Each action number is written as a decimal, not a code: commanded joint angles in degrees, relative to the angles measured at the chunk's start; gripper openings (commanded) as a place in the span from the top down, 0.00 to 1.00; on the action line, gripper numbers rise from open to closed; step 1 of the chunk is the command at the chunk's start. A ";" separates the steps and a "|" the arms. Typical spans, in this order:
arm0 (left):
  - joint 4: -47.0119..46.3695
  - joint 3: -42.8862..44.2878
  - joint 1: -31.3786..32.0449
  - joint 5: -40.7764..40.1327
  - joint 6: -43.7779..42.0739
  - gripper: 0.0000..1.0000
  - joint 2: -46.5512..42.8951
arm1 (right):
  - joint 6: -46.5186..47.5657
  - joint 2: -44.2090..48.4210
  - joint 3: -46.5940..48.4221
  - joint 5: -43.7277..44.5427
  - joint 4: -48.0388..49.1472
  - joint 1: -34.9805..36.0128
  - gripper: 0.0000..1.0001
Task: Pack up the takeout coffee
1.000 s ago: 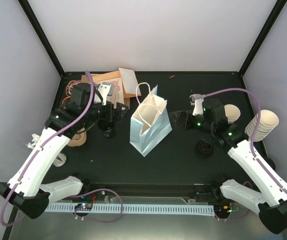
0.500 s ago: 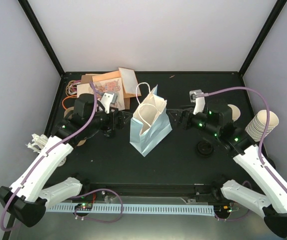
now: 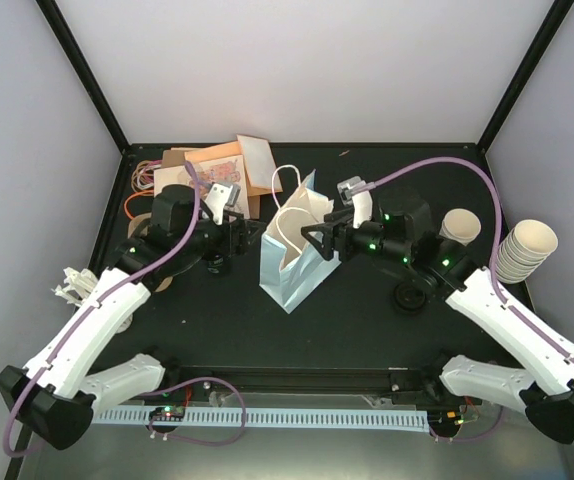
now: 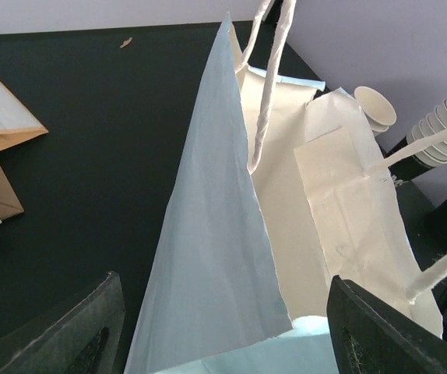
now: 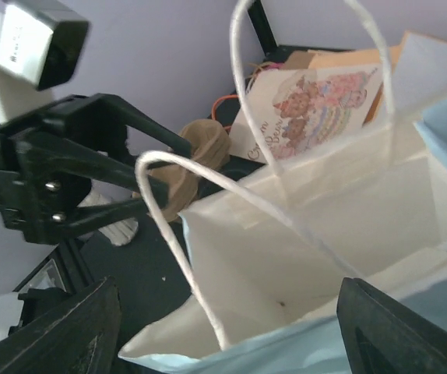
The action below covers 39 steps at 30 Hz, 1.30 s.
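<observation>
The left gripper point(image 3: 249, 232) is being held at the left side of the pale blue paper bag point(image 3: 289, 268). Its fingers point(image 4: 75, 343) are being shown well apart in the left wrist view, with the bag's blue side panel and open mouth lying between them. The right gripper point(image 3: 316, 243) is being held at the opposite side of the bag, facing the left one across the mouth. Its fingers point(image 5: 60, 335) are likewise being shown apart, with the bag's rim between them and a white cord handle point(image 5: 178, 249) arching just ahead of them. Nothing is being clamped by either tool; whether any finger is touching the paper cannot be told.

The takeout coffee point(image 3: 409, 297) is being seen as a black disc on the black table point(image 3: 367, 340), behind the right gripper toward that arm's base, beside the forearm and well apart from the bag. Further to the outer side of the right gripper, a lidless cream cup point(image 3: 460, 225) and a stack of cups point(image 3: 523, 250) are being shown. Behind the left gripper, cards and envelopes point(image 3: 217, 165) are lying, and a brown pulp carrier point(image 5: 202, 149) is being glimpsed just past it in the right wrist view.
</observation>
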<state>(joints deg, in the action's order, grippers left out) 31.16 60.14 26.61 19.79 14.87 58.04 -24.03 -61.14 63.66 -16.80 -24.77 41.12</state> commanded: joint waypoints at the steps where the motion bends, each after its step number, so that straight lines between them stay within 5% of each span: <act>1: -2.94 2.79 -0.38 2.58 -2.97 0.27 1.90 | 6.20 -0.50 3.67 7.12 -0.64 2.28 0.22; 9: 1.94 9.83 -0.24 1.00 -5.75 0.33 9.97 | 20.63 -3.93 6.50 13.87 -1.24 2.55 0.34; 15: 2.72 12.09 0.70 1.37 -6.58 0.33 12.92 | 29.74 -2.60 1.82 12.10 3.86 3.21 0.33; 21: 2.15 13.26 1.46 2.74 -6.82 0.33 14.73 | 31.63 -2.02 -1.92 14.02 10.77 3.44 0.39; 26: 2.32 14.48 2.13 3.12 -7.24 0.33 16.62 | 36.31 -3.31 -2.78 12.31 13.29 3.51 0.54; 39: 2.47 14.37 3.27 0.99 -7.79 0.29 16.50 | 39.98 -4.90 -3.06 11.82 17.61 3.65 0.54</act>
<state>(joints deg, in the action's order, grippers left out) 33.19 72.23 29.50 21.23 8.21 74.89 14.39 -65.21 60.60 -4.73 -10.31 44.34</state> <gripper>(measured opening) 0.702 0.458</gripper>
